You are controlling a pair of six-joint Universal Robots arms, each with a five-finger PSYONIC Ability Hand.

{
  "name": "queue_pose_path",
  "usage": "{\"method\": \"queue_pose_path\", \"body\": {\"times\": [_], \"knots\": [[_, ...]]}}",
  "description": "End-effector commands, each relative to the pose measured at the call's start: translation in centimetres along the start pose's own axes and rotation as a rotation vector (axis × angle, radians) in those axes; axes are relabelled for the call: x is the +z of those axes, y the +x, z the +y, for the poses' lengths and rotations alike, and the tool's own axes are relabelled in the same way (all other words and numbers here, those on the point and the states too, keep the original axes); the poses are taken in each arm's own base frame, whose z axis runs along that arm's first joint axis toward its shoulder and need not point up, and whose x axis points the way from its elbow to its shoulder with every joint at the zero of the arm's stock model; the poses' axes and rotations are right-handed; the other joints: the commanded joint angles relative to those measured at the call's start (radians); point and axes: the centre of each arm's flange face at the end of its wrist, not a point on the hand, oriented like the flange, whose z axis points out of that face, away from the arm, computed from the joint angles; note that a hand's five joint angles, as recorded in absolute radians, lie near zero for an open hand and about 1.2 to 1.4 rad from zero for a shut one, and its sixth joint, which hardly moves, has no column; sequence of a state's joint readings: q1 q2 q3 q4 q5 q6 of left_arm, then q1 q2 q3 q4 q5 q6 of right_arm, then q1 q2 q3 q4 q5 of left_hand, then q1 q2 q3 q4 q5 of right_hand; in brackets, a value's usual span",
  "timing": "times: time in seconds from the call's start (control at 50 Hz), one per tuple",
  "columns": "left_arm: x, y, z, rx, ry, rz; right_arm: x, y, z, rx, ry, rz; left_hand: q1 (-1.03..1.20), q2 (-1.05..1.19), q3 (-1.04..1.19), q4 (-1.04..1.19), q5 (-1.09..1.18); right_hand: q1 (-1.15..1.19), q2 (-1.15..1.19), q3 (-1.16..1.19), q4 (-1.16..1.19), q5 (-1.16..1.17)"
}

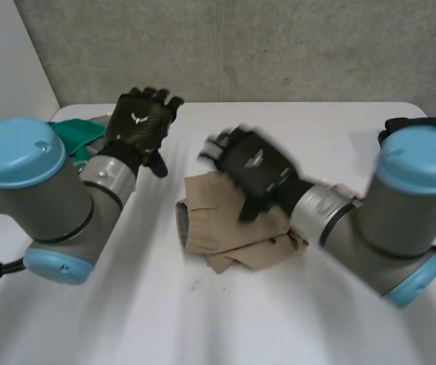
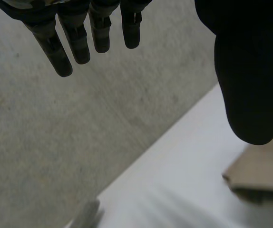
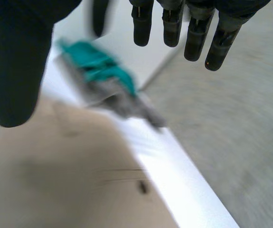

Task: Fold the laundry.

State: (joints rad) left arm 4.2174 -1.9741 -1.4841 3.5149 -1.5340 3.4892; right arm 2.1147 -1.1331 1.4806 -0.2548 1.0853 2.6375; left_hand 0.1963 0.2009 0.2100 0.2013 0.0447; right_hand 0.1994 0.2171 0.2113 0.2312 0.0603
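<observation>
A folded tan garment [image 1: 225, 224] lies in the middle of the white table [image 1: 203, 319]. My right hand [image 1: 256, 163] hovers over its far right part, fingers spread and straight, holding nothing. In the right wrist view the fingers [image 3: 193, 28] hang straight above the tan cloth [image 3: 55, 175]. My left hand [image 1: 138, 122] is raised over the table's far left, open and empty. Its straight fingers [image 2: 74, 38] point toward the wall, and a corner of the tan garment [image 2: 265, 171] lies beside its thumb.
A green cloth [image 1: 77, 135] lies at the table's far left edge, next to my left arm; it also appears past my right thumb [image 3: 98, 64]. A dark object [image 1: 423, 125] sits at the far right. A grey concrete wall [image 1: 241, 46] stands behind the table.
</observation>
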Motion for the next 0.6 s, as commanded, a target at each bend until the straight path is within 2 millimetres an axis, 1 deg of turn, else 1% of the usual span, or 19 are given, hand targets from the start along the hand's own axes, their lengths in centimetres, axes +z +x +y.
{"method": "queue_pose_path", "body": {"times": [0.02, 0.04, 0.06, 0.08, 0.12, 0.14, 0.16, 0.2, 0.22, 0.24, 0.28, 0.32, 0.36, 0.4, 0.44, 0.46, 0.52, 0.58, 0.6], "knots": [[1.4, 3.5, -2.7, -0.133, 0.078, 0.084, -2.1, 7.3, -0.4, 0.439, -0.031, 0.240, 0.000, -0.005, -0.014, -0.006, -0.023, -0.025, -0.043, -0.037, -0.057, -0.060], [1.4, 4.1, -2.7, -0.143, 0.066, 0.102, -2.1, 7.5, 0.0, 0.451, -0.056, 0.242, 0.008, 0.004, -0.005, 0.003, -0.015, -0.025, -0.043, -0.037, -0.057, -0.060], [1.3, 4.8, -2.6, -0.147, 0.053, 0.122, -1.8, 7.7, 1.0, 0.469, -0.107, 0.238, 0.008, 0.004, -0.005, 0.003, -0.014, -0.025, -0.043, -0.037, -0.057, -0.060], [1.2, 6.0, -2.2, -0.151, 0.013, 0.156, -1.6, 7.6, 1.6, 0.480, -0.135, 0.235, 0.008, 0.004, -0.005, 0.003, -0.014, -0.025, -0.043, -0.037, -0.057, -0.060], [1.2, 7.1, -1.6, -0.150, -0.032, 0.185, -1.1, 7.6, 2.5, 0.491, -0.184, 0.223, 0.011, 0.007, -0.002, 0.006, -0.012, -0.025, -0.043, -0.037, -0.057, -0.060], [1.3, 7.6, -1.1, -0.150, -0.057, 0.197, -0.5, 7.5, 3.3, 0.499, -0.227, 0.210, 0.014, 0.010, 0.000, 0.009, -0.009, -0.025, -0.043, -0.037, -0.057, -0.060], [1.3, 8.3, -0.1, -0.146, -0.110, 0.212, -0.2, 7.5, 3.8, 0.504, -0.247, 0.203, 0.014, 0.010, 0.001, 0.009, -0.009, -0.025, -0.043, -0.037, -0.057, -0.060], [1.3, 9.0, 0.9, -0.140, -0.163, 0.216, 0.3, 7.4, 4.8, 0.520, -0.289, 0.189, 0.014, 0.010, 0.001, 0.009, -0.009, -0.025, -0.043, -0.037, -0.057, -0.060], [1.3, 9.1, 1.3, -0.134, -0.189, 0.212, 0.7, 7.3, 5.8, 0.535, -0.327, 0.177, 0.014, 0.010, 0.001, 0.009, -0.009, -0.025, -0.043, -0.037, -0.057, -0.060], [1.2, 9.3, 2.3, -0.122, -0.240, 0.199, 0.9, 7.2, 6.1, 0.543, -0.340, 0.172, 0.014, 0.010, 0.001, 0.009, -0.009, -0.025, -0.043, -0.037, -0.057, -0.060], [1.1, 9.5, 3.4, -0.110, -0.286, 0.185, 1.2, 7.1, 7.0, 0.556, -0.368, 0.164, 0.014, 0.010, 0.001, 0.009, -0.009, -0.025, -0.043, -0.037, -0.057, -0.060], [0.9, 9.7, 4.8, -0.094, -0.343, 0.177, 1.5, 6.9, 8.2, 0.574, -0.410, 0.161, 0.014, 0.010, 0.001, 0.009, -0.009, -0.025, -0.043, -0.037, -0.057, -0.060], [0.6, 9.8, 5.8, -0.082, -0.380, 0.176, 1.7, 6.7, 9.1, 0.570, -0.435, 0.165, 0.014, 0.010, 0.001, 0.009, -0.009, -0.025, -0.043, -0.037, -0.057, -0.060], [0.1, 10.1, 6.7, -0.054, -0.423, 0.192, 1.8, 6.4, 10.2, 0.527, -0.477, 0.166, 0.014, 0.010, 0.001, 0.009, -0.009, -0.025, -0.043, -0.037, -0.057, -0.060], [-0.2, 10.2, 7.2, -0.027, -0.447, 0.204, 1.7, 6.1, 11.1, 0.480, -0.520, 0.160, 0.014, 0.010, 0.001, 0.009, -0.009, -0.025, -0.043, -0.037, -0.057, -0.060], [-0.4, 10.3, 7.5, -0.013, -0.459, 0.211, 1.6, 5.8, 11.7, 0.423, -0.553, 0.157, 0.014, 0.010, 0.001, 0.009, -0.009, -0.025, -0.043, -0.037, -0.057, -0.060], [-0.7, 10.3, 7.9, 0.030, -0.476, 0.224, 1.4, 5.7, 12.5, 0.315, -0.607, 0.163, 0.008, 0.004, -0.005, 0.003, -0.014, -0.025, -0.043, -0.037, -0.057, -0.060], [-0.8, 10.1, 7.5, 0.034, -0.469, 0.230, 1.3, 5.9, 12.3, 0.285, -0.613, 0.173, -0.003, -0.008, -0.017, -0.008, -0.026, -0.025, -0.043, -0.037, -0.057, -0.060], [-0.8, 10.1, 7.4, 0.032, -0.466, 0.232, 1.2, 6.1, 11.9, 0.290, -0.603, 0.186, -0.006, -0.011, -0.020, -0.011, -0.029, -0.025, -0.043, -0.037, -0.057, -0.060]]}}
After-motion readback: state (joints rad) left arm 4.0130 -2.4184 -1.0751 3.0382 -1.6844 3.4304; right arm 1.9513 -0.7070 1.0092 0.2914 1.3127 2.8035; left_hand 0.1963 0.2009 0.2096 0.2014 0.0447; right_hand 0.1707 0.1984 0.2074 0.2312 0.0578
